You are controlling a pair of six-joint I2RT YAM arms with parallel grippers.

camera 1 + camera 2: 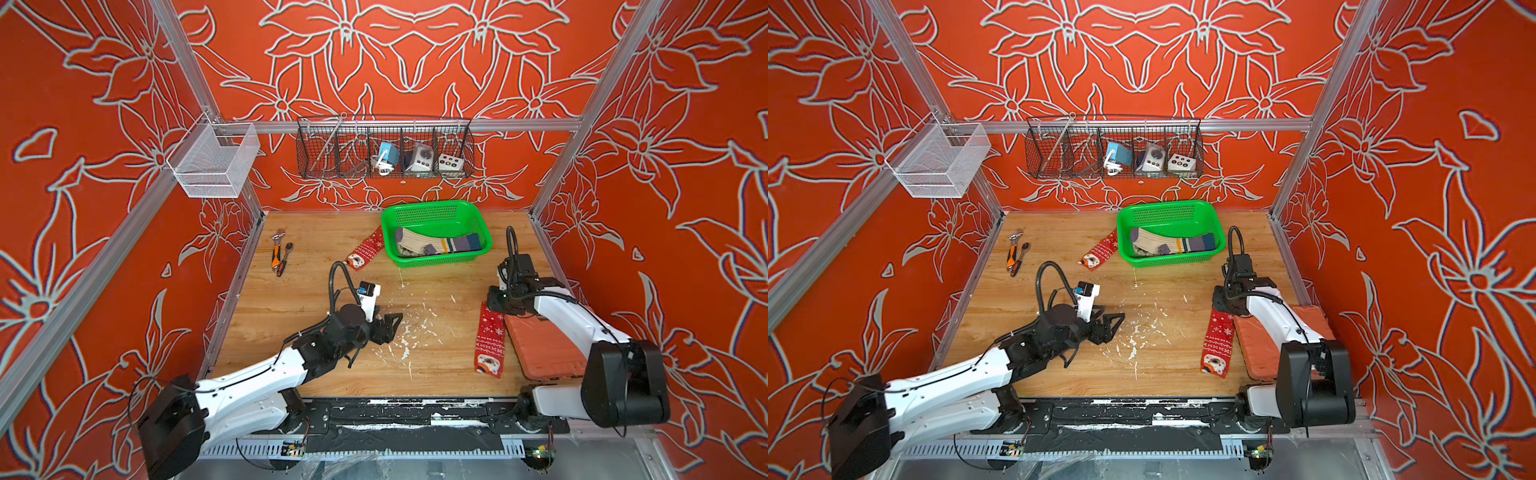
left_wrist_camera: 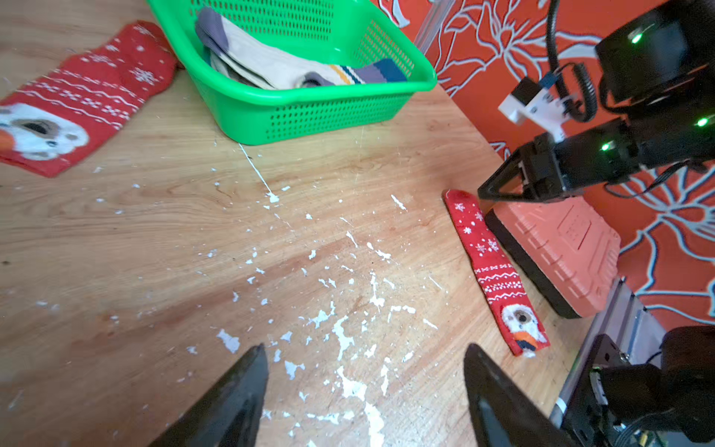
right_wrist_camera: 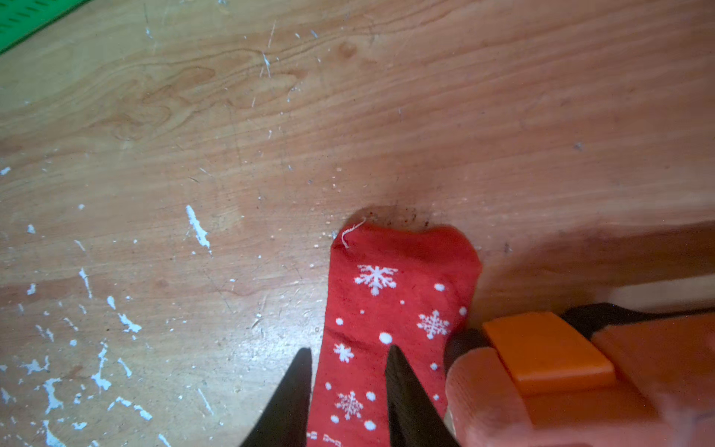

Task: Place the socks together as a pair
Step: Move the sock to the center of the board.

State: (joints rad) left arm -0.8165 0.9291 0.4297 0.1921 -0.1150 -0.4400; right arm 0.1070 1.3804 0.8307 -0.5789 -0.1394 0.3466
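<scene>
Upper centre, we cannot see one end of the far red sock (image 1: 368,249) behind the green basket (image 1: 436,261); at right, the right gripper (image 1: 496,306) covers the top of the near red sock (image 1: 490,345).

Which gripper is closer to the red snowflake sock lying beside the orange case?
Right. The right gripper sits over the far end of the red snowflake sock, beside the orange case; the left gripper is off to its side, over the table.
</scene>
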